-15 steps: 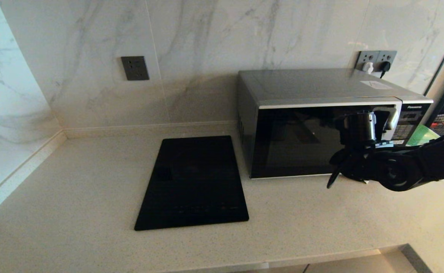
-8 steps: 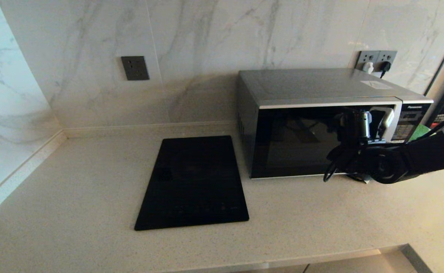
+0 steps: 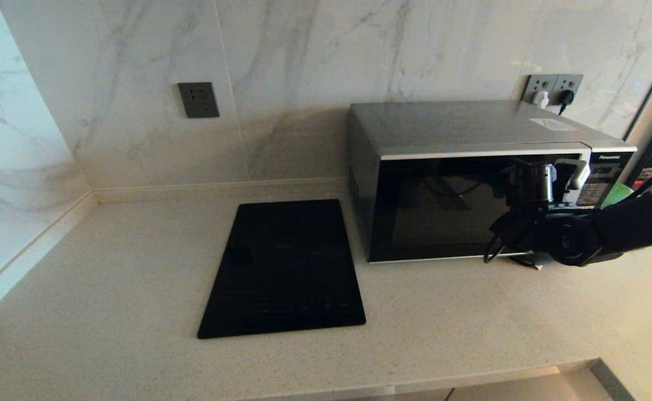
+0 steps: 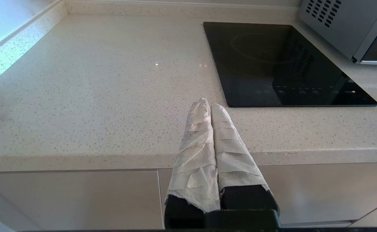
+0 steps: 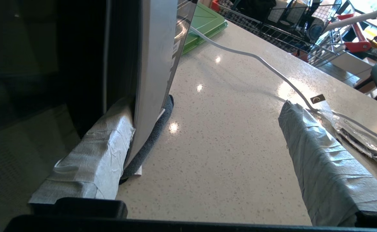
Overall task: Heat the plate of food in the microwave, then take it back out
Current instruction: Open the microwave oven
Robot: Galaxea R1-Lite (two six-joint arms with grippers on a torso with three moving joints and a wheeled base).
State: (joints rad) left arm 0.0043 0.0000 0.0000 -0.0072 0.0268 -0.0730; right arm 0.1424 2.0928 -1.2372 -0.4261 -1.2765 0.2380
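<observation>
Counter (image 3: pixel 108 267) carrying microwave (image 3: pixel 471 133) at right rear, door shut; cooktop (image 3: pixel 284 267) just left of it. Plate of food nowhere in view. Right gripper (image 5: pixel 207 145) at door's handle (image 3: pixel 574 175) edge, jaws spread, one finger (image 5: pixel 91 161) tucked behind handle. Left gripper (image 4: pixel 210 106) parked off counter's front edge, jaws pressed together.

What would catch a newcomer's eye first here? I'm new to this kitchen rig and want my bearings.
First, the big black and silver microwave against the back wall on the right, door shut. The right claw is open at its handle, one finger tucked behind it. Left of the microwave a black cooktop lies flat on the counter, and the left claw hangs shut off the counter's front edge.
</observation>
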